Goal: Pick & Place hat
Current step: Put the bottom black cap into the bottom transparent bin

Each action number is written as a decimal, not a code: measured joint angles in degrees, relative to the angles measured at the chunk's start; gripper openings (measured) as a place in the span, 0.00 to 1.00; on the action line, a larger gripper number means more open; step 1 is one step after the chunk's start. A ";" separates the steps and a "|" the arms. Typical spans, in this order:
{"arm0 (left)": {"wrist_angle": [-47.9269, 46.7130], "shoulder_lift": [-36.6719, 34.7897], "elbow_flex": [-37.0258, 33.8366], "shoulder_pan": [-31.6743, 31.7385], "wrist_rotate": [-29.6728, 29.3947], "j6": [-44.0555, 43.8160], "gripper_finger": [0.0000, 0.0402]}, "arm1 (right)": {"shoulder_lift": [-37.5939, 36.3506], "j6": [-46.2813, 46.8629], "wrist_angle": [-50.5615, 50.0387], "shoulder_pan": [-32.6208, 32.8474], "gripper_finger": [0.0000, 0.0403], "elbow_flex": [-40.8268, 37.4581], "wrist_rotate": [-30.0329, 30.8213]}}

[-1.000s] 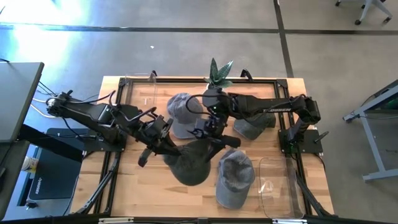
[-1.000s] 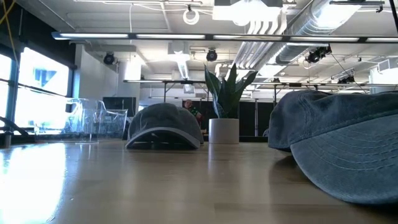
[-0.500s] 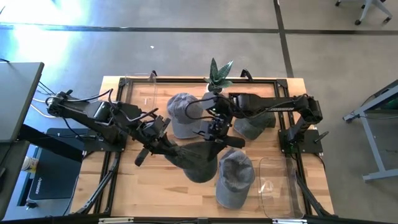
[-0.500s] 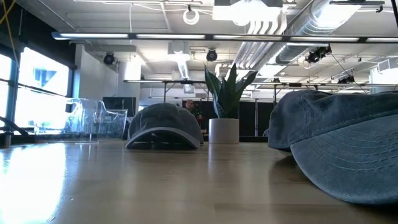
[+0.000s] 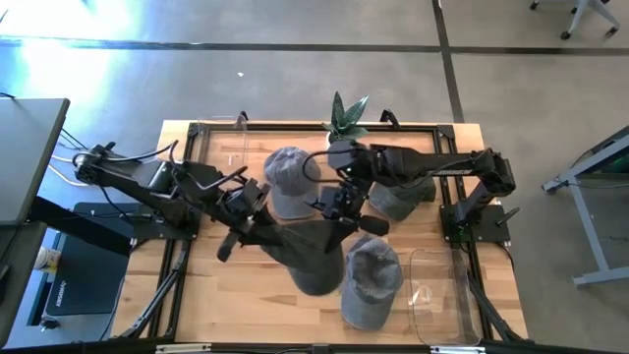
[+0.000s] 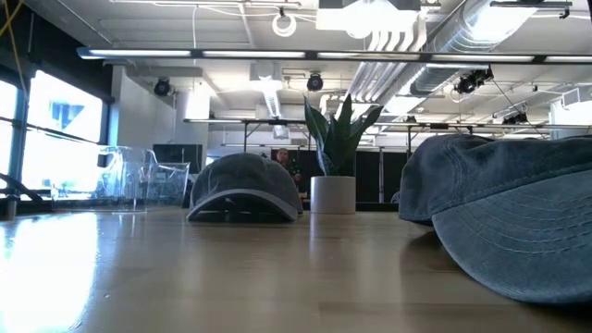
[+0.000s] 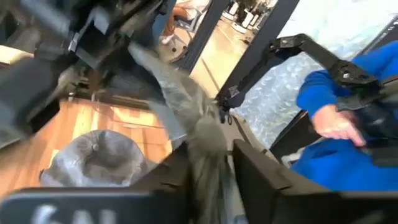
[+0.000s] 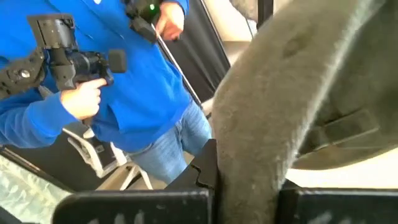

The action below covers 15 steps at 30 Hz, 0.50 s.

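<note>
A dark grey hat [image 5: 313,254] is held between both grippers over the middle of the table. My left gripper [image 5: 257,228] is opening on its left side, and its fingers show in the left wrist view [image 7: 208,177]. My right gripper [image 5: 341,210] is shut on its far right side, seen in the right wrist view [image 8: 249,186]. The low view shows neither the held hat nor the grippers. My left gripper has a bunched fold of the hat's cloth [image 7: 207,149] between its two fingers, coming level from the table's left. The cloth runs from the fingers in a stretched band toward the other gripper. My right gripper pinches the hat's thick edge [image 8: 255,143] between its two fingers, slanting down from the far right. The hat's body spreads away from the fingers toward the near side.
A light grey hat [image 5: 288,182] lies behind the held one, a grey hat [image 5: 371,280] near the front, and a dark hat [image 5: 398,202] under the right arm. A potted plant [image 5: 346,118] stands at the far edge. Clear containers [image 5: 221,147] [image 5: 442,290] sit far left and near right. A person in blue [image 8: 106,81] stands beside the table.
The right gripper has moved a little toward the table's right and shut on the hat. The hat's body has shifted right with it and is drawn out longer between the two grippers.
</note>
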 joint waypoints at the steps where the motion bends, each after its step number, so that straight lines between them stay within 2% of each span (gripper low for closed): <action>1: 0.42 0.38 -0.01 0.00 -0.10 0.01 0.33 | -0.17 0.87 1.71 0.00 0.01 0.00 -0.02; 5: 2.42 2.09 -0.01 0.02 2.37 0.08 0.49 | -1.02 3.01 5.52 0.00 0.01 0.00 0.14; 8: 4.36 4.01 -0.06 -0.02 6.99 0.17 0.57 | -2.25 3.49 5.65 -0.15 0.01 -0.02 1.20; 12: 10.84 5.60 -0.10 -0.02 11.98 0.17 0.60 | -4.16 4.34 5.28 -0.31 0.01 -0.02 2.76; 15: 12.60 5.53 -0.10 -0.02 13.10 0.21 0.60 | -5.96 4.36 4.90 -0.31 0.01 -0.02 4.23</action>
